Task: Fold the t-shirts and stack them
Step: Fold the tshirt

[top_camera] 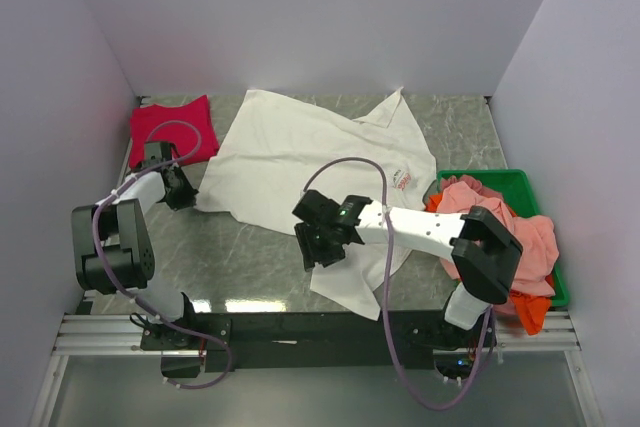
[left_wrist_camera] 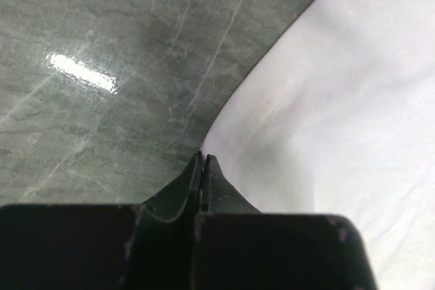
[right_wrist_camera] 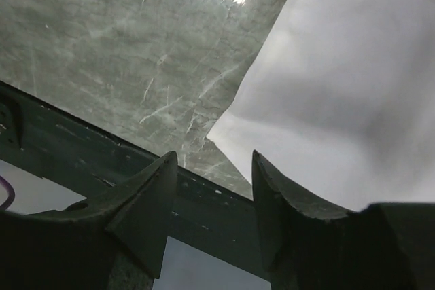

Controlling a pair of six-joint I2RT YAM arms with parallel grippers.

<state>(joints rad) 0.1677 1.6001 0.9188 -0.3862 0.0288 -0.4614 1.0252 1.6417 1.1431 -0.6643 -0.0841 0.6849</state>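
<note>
Looking down on a large white t-shirt (top_camera: 300, 152) lying rumpled across the middle of the grey marbled counter (top_camera: 250, 262), red logo print facing up toward the right side. Also taking in a crimson t-shirt (top_camera: 172, 129) resting flat in the far left corner, and a green bin (top_camera: 490, 178) standing at the right edge, heaped with a salmon-pink t-shirt (top_camera: 530, 237) and an orange t-shirt (top_camera: 532, 315) spilling over the near rim. Blocking part of that bin and crossing the white tee: the right arm (top_camera: 430, 227), trailing a purple cable (top_camera: 345, 161) in an arch over the cloth. Reaching in from the left, the left end effector (top_camera: 186, 193), pressed fully together at the white tee's left edge; up close from the left wrist, fingertips (left_wrist_camera: 211, 168) touching the cloth's border, leaving it impossible to tell about any pinched fabric. Hovering at the tee's near corner, the right end effector (top_camera: 314, 255), standing partly apart and gripping nothing. Revealing, from the right wrist, that pointed corner lying just beyond the gap between the fingers (right_wrist_camera: 153, 195), beside the counter's dark front rail (right_wrist_camera: 81, 147), detail also visible overhead just clear of the gripper.
</note>
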